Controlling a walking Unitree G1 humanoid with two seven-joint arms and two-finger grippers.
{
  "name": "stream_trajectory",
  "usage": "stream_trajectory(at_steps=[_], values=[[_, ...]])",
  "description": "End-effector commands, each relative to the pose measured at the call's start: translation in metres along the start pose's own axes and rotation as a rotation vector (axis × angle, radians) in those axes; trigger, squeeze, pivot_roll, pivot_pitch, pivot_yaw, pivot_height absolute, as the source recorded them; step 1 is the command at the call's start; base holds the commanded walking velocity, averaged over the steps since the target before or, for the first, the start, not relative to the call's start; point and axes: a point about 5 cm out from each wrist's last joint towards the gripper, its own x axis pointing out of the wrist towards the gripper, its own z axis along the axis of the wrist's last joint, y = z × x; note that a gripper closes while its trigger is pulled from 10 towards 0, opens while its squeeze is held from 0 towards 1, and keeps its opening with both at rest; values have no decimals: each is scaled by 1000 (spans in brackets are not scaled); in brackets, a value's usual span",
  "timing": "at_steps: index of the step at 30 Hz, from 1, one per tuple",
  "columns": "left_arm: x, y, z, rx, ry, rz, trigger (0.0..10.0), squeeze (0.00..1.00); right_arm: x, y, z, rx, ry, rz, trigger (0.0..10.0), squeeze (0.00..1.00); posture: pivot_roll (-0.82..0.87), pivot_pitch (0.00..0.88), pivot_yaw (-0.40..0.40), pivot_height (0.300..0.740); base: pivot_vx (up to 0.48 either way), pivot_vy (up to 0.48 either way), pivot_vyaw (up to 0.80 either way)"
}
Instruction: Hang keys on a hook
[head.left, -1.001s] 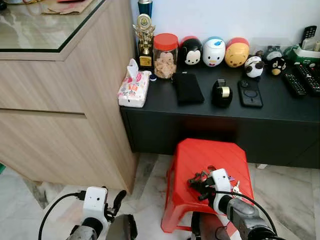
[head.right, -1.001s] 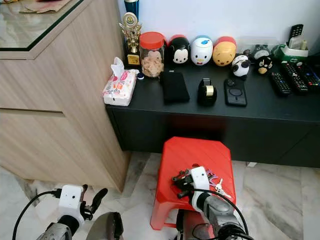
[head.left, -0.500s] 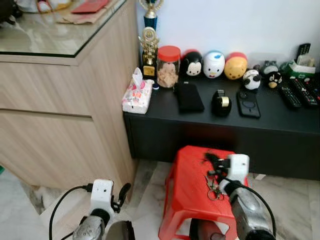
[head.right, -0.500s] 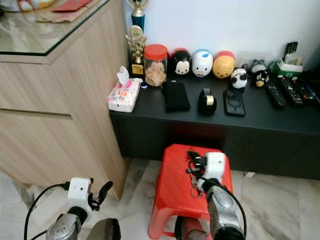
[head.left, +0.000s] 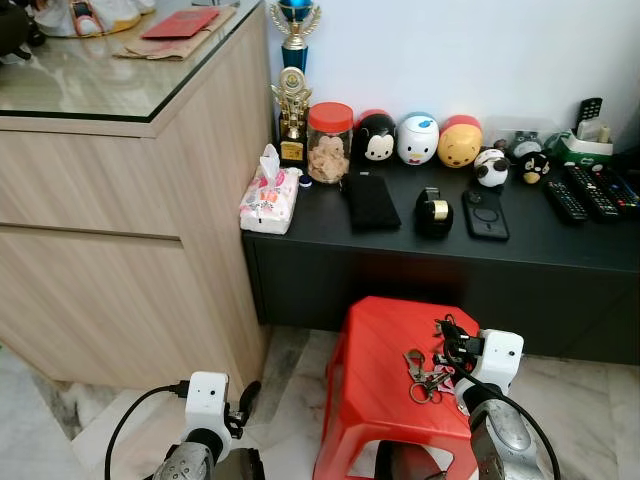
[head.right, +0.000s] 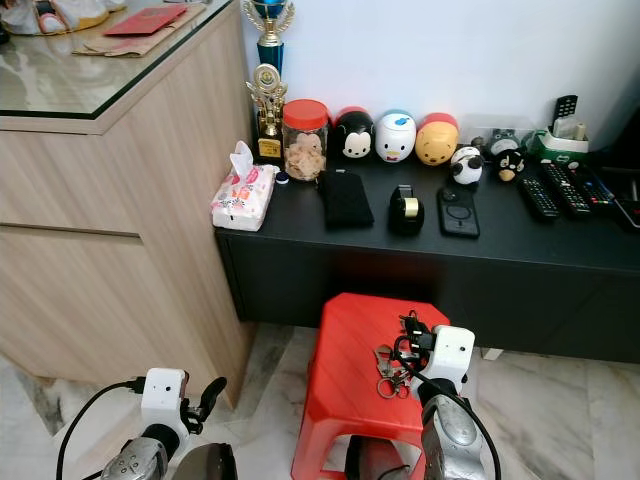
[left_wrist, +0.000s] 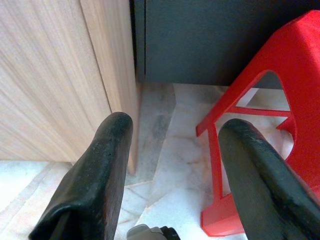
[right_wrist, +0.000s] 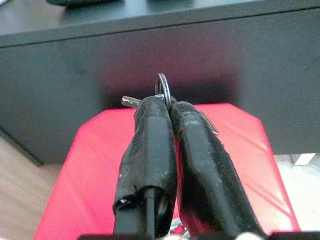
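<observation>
- The red stool (head.left: 385, 345) stood on the floor before the black cabinet (head.left: 560, 235).
- The right gripper (head.left: 447, 341) was pinched tight on the keys (head.left: 423, 367), which dangled, apparently just above the stool top.
- The left gripper (left_wrist: 170, 165) hung spread apart, holding nothing.

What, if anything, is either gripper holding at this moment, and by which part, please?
The right gripper holds the keys, its fingers shut on the key ring above the red stool. The left gripper is open and holds nothing.
</observation>
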Motion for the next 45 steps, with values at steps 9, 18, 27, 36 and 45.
stream_trajectory(at_steps=[9,18,27,36,45], values=[[3,-1,-4,-1,-4,-6,10000,0,6,-7,17,-12,-54,-55,10000,0,-19,0,-48,612,-312,0,0],[6,-5,-2,8,-21,-21,10000,0,8,-5,20,-14,-65,-51,10000,0,-20,0,-49,612,-315,0,0],[7,-4,0,14,-32,-16,10000,0,9,-5,24,-2,-83,-47,10000,0,-16,0,-50,626,-278,0,0],[6,-2,-3,11,-37,-6,10000,0,9,-4,25,2,-85,-48,10000,0,-6,0,-56,661,0,0,0],[4,-1,-3,-1,-44,-4,10000,0,9,-2,24,12,-83,-47,10000,0,-1,0,-57,711,0,0,0]])
